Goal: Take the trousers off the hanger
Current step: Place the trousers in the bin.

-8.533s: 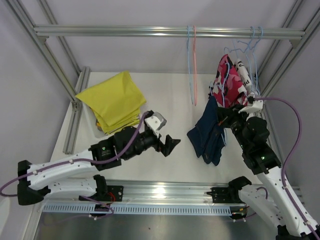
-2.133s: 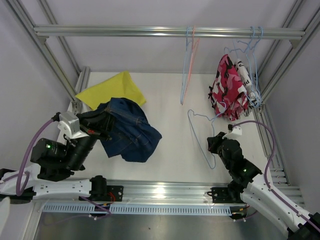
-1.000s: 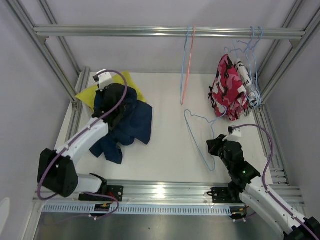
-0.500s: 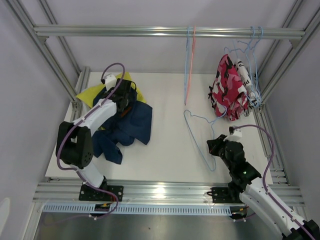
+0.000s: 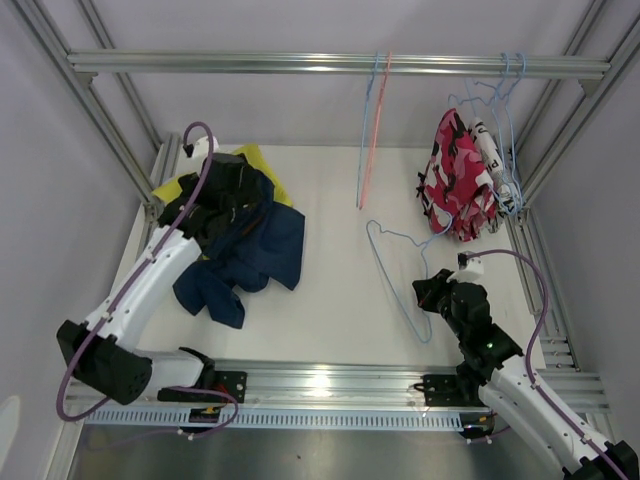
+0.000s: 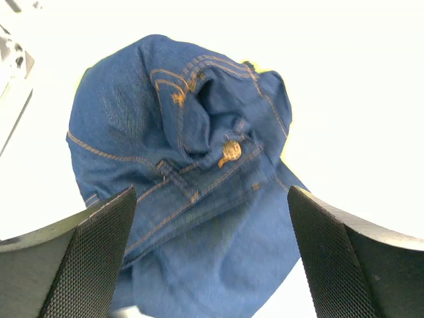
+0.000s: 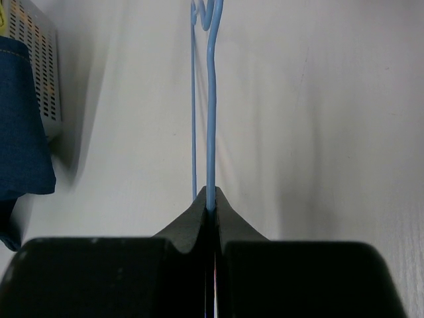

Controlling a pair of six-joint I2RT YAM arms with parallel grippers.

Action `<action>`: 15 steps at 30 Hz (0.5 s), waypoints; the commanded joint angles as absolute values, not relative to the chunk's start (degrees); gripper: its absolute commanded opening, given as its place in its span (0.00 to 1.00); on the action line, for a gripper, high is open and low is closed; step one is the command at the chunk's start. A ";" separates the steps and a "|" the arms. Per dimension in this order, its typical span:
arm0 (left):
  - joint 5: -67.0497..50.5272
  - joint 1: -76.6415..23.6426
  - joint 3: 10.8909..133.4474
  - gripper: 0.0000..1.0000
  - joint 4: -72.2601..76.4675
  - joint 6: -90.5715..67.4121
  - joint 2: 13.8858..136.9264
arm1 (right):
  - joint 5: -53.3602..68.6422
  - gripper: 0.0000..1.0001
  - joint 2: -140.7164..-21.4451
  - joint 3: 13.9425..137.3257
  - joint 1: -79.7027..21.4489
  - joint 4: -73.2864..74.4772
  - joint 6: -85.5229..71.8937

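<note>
Since a second ago we've released the navy blue denim trousers [image 6: 192,165]: the left pincer [image 6: 212,255] is now spread wide above them. They lie crumpled on the counter [image 5: 330,300], far left, atop the plain yellow cloth pair [image 5: 265,165]. The right pincer [image 7: 211,200] pinches the bare light-blue wire hanger [image 7: 212,99]. Still to do: the pink-red patterned pair [image 5: 455,190] and the white lettered pair [image 5: 488,150], both hanging far right.

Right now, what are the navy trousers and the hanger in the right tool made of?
The navy trousers look like matte denim: orange topstitching, brassy button. The hanger in the right tool looks like thin wire with a glossy light-blue coating: slim round rod.
</note>
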State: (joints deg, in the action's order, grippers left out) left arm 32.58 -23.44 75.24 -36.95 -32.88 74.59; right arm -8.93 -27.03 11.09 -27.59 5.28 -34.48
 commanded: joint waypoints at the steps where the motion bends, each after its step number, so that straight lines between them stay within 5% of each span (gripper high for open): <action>1: 29.90 -26.10 76.64 0.99 -42.43 -26.90 71.46 | -7.91 0.00 -26.54 10.72 -26.99 3.17 -34.19; 15: 19.60 -28.39 66.10 0.99 -56.16 -22.50 61.18 | -6.06 0.00 -27.33 10.46 -25.66 2.55 -34.54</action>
State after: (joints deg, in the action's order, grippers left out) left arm 22.83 -28.14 68.05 -53.21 -23.92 64.51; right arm -6.76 -27.18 10.96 -26.00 5.17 -34.50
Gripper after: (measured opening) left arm 0.994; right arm 0.012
